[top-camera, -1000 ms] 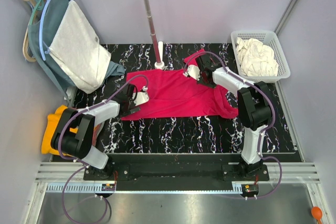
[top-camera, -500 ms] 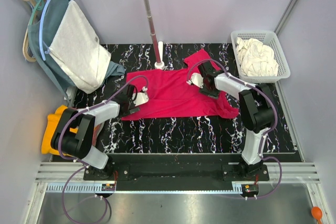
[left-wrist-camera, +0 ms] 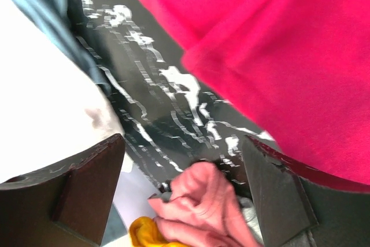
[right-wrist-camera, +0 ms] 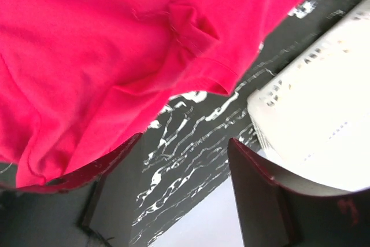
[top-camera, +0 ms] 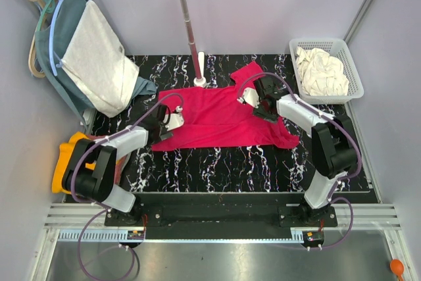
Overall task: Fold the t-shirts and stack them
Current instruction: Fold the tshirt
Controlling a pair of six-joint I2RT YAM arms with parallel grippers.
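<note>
A red t-shirt point(top-camera: 220, 115) lies spread across the black marbled table point(top-camera: 217, 162), one sleeve point(top-camera: 248, 74) flat toward the back. My left gripper point(top-camera: 166, 122) hovers at the shirt's left edge, open with nothing held. In its wrist view point(left-wrist-camera: 184, 143) the red cloth point(left-wrist-camera: 277, 56) lies to the right, and pink and yellow cloth point(left-wrist-camera: 202, 201) shows beyond the fingers. My right gripper point(top-camera: 258, 101) is over the shirt's upper right part. It is open and empty point(right-wrist-camera: 185, 141), with the red shirt point(right-wrist-camera: 115, 44) beside its left finger point(right-wrist-camera: 110, 166).
A white basket point(top-camera: 299, 49) with white cloth point(top-camera: 322, 74) stands at the back right. A pole on a white foot point(top-camera: 199, 80) rises behind the shirt. Grey and white garments point(top-camera: 92, 57) hang at the left, and yellow clothes point(top-camera: 69, 156) lie off the table's left edge.
My right gripper has opened and let go of the red sleeve, which now lies flat at the back. That gripper has drifted right. The left arm has barely moved.
</note>
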